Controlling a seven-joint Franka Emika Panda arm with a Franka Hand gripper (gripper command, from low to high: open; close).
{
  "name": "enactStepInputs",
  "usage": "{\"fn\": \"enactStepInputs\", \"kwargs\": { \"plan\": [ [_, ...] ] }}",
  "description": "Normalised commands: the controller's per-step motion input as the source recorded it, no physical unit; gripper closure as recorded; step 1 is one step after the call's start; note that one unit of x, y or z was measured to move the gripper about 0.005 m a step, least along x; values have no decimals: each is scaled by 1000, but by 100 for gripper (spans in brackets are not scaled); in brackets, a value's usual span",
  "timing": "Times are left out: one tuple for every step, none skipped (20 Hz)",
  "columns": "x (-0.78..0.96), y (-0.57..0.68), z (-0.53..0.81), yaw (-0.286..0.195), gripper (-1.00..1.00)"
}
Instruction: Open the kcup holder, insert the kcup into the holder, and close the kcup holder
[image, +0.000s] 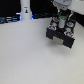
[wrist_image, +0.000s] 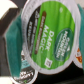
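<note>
**Pod carried above the open holder**

The kcup (wrist_image: 50, 35) fills the wrist view, its foil top facing the camera. The lid reads "DARK MAGIC" on a green field, with a thin brown stripe beside it. A second pod (wrist_image: 22, 75) with a dark lid lies partly visible beside it, lower in the holder.

In the exterior view, the gripper (image: 62, 21) hangs directly over the kcup holder (image: 61, 34), which stands on the white tabletop (image: 30, 57) toward the exterior view's right. A small green-topped object sits between the fingers (image: 56, 22); they appear to pinch the kcup, though blur prevents confirming contact on both sides. A drawer front of the kcup holder projects forward toward the camera, indicating an open position.

A white bottle-shaped object (image: 25, 10) stands at the far edge, well apart from the holder.
</note>
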Motion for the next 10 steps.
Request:
{"fn": "enactStepInputs", "kwargs": {
  "plan": [
    [33, -11, -266, -25, 100],
    [32, -10, -271, -20, 100],
    [18, 2, -285, -10, 100],
    [0, -103, 0, 0, 100],
    [0, -123, 60, 0, 100],
    [-74, -157, 149, -13, 100],
    [-49, -131, 126, 0, 100],
    [93, 178, -222, 18, 100],
    [96, 124, -168, 18, 100],
    [115, 119, -146, 12, 100]
  ]
}}
